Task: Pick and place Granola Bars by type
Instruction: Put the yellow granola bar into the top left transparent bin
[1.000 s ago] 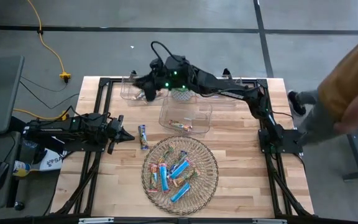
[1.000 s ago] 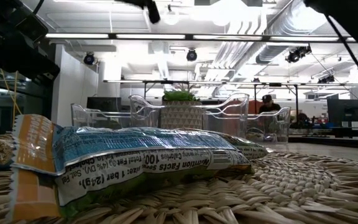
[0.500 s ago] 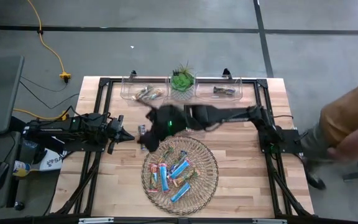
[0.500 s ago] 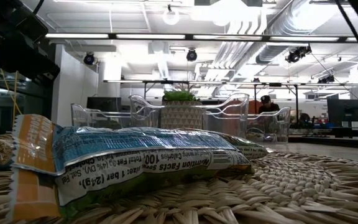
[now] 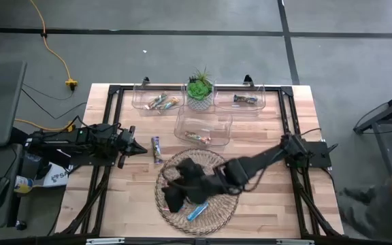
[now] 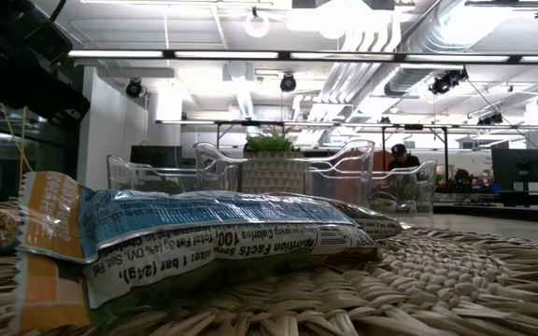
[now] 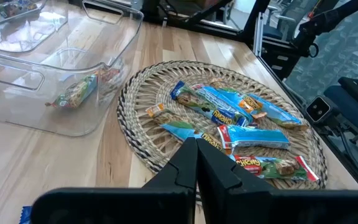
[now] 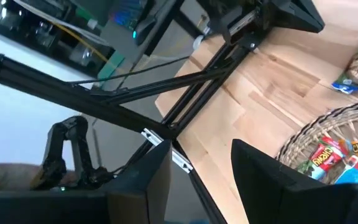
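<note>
Wooden desk (image 5: 264, 139) boards are topped by a wicker tray (image 5: 231, 178) where the snack bars (image 7: 253, 135) are heaped, and with the right pincer (image 5: 171, 199) spread above them, two overlapping wrappers could be caught together, while the left pincer (image 5: 139, 148) is kept pressed together beside a stray bar (image 5: 156, 148).

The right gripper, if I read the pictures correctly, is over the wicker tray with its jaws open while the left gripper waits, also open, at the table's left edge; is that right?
One detail is off: the left gripper is shut, as the left wrist view shows, its jaws pressed together. The rest holds: it waits at the table's left edge, and the right gripper is over the wicker tray with its jaws open.
</note>
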